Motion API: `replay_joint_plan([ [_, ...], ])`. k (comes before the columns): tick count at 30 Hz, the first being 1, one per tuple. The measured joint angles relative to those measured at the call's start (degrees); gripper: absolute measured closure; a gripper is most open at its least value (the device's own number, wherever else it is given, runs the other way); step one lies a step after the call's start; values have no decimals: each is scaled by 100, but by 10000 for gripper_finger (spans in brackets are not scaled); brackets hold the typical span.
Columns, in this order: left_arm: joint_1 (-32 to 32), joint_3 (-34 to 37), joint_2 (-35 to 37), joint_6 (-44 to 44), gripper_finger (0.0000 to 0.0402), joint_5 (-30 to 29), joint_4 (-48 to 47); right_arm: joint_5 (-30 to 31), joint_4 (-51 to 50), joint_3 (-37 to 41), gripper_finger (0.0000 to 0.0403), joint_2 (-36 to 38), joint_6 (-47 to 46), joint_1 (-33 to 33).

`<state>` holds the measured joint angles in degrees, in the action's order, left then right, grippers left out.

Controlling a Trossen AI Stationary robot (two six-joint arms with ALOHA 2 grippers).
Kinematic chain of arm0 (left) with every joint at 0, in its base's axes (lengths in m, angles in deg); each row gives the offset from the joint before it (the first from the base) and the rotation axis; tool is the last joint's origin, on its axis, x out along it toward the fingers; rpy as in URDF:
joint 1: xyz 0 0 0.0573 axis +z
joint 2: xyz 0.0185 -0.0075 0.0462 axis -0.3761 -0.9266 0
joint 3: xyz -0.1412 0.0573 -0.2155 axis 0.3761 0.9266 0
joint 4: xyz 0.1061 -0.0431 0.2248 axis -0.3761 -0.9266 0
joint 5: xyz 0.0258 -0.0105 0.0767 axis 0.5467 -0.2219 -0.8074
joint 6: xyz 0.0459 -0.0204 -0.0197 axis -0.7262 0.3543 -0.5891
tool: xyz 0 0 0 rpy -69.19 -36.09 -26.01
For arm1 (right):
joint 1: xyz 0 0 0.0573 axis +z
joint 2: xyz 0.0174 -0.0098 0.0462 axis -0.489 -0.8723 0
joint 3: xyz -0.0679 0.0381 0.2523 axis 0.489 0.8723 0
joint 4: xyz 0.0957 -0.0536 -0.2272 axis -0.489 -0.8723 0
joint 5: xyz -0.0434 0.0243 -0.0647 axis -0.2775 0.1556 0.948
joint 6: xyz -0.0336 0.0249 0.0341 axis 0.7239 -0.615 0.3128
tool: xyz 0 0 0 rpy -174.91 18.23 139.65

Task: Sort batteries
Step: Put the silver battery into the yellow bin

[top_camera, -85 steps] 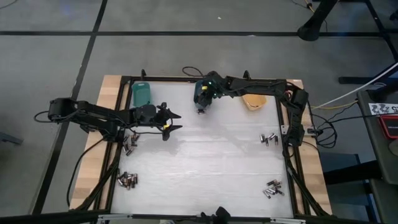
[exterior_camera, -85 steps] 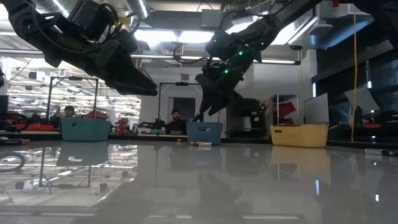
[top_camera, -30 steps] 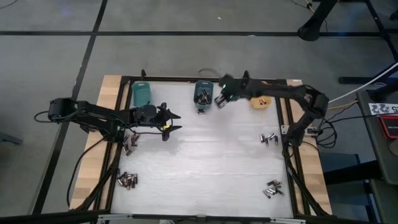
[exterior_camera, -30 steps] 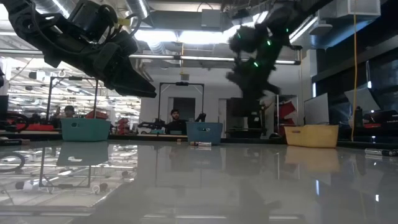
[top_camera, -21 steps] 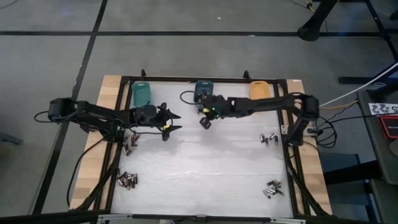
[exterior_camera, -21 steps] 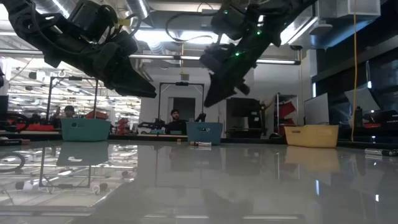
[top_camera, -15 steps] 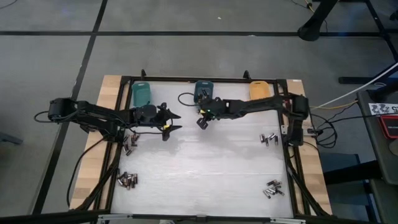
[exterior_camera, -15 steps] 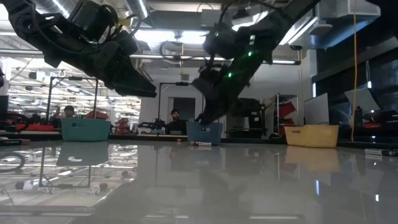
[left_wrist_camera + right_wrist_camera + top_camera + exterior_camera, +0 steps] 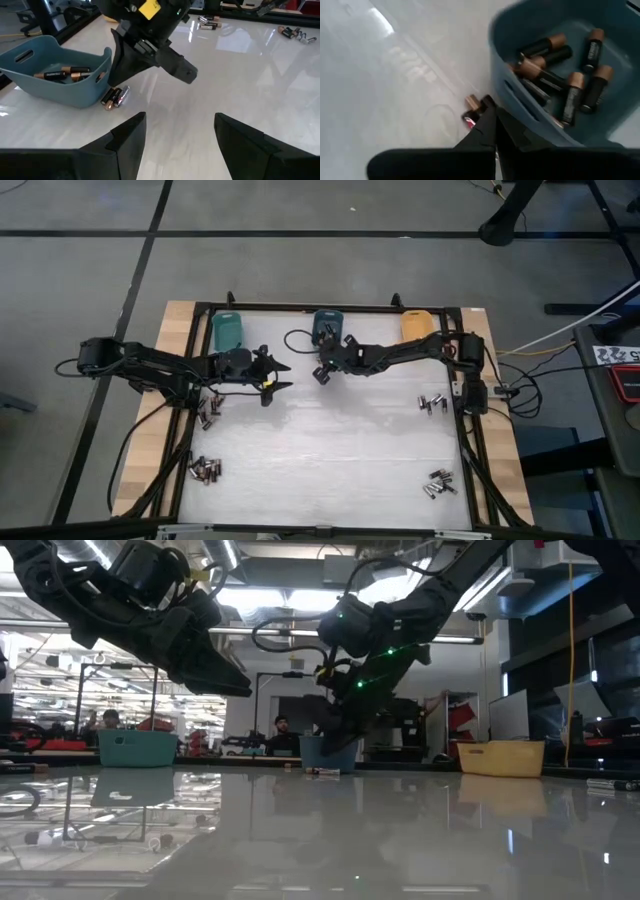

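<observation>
Mostly small, hard, slick cells that roll: pinch one across its middle. Right gripper (image 9: 322, 370), fingers shut and empty, dips at three loose batteries (image 9: 115, 96) just beside the blue bin (image 9: 555, 65); other piles lie scattered. Left gripper (image 9: 276, 376) hovers, fingers spread, holding nothing.

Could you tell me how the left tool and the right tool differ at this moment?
The left tool is open, its fingers spread over bare table; the right tool is shut. The left tool sits near the teal bin; the right tool reaches beside the blue bin, by three loose batteries. Neither visibly holds a battery.
</observation>
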<state>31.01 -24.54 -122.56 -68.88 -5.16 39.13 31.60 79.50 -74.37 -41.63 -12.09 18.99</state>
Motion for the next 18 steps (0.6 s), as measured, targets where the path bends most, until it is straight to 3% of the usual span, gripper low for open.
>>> replay_joint_plan([
  [18, 1, 0, 0, -2, 178, 0, -11, -29, 261, -2, 403, -249, 4, -253],
])
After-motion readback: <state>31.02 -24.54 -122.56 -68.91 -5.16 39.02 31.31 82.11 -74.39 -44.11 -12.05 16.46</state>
